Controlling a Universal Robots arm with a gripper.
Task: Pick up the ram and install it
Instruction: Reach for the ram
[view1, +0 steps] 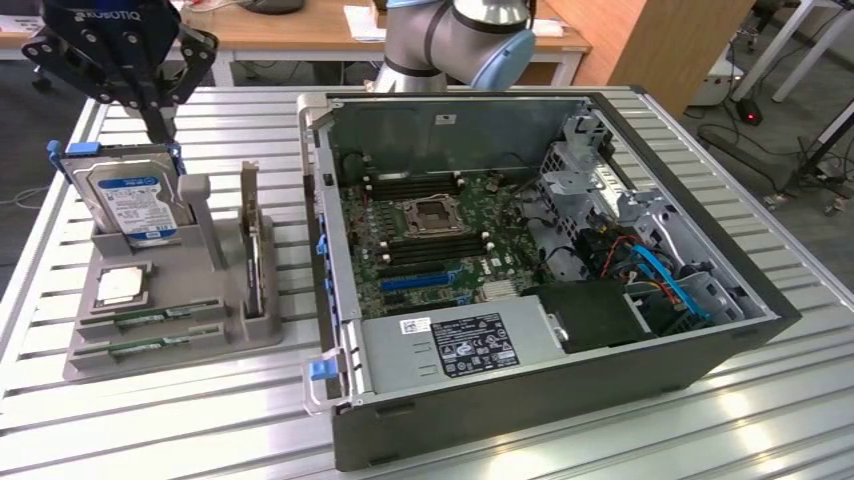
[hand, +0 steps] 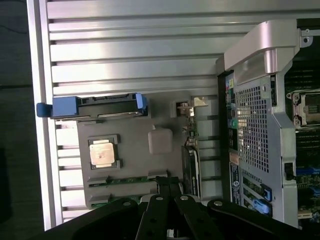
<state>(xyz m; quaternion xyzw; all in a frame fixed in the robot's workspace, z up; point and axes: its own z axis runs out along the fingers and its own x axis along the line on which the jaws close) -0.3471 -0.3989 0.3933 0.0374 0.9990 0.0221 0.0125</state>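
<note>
Claw (hand: 168, 181), marked ROBOTIQ, fingers together and empty, hangs above grey tray (hand: 132, 155) holding the ram (hand: 127, 179).

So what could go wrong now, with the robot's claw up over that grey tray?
1. The gripper is shut and hangs near the top of the hard drive, well apart from the ram sticks, so it might bump the drive.
2. The two sticks lie close together in the grey holder, beside the upright expansion card; it could nudge the wrong part.
</note>
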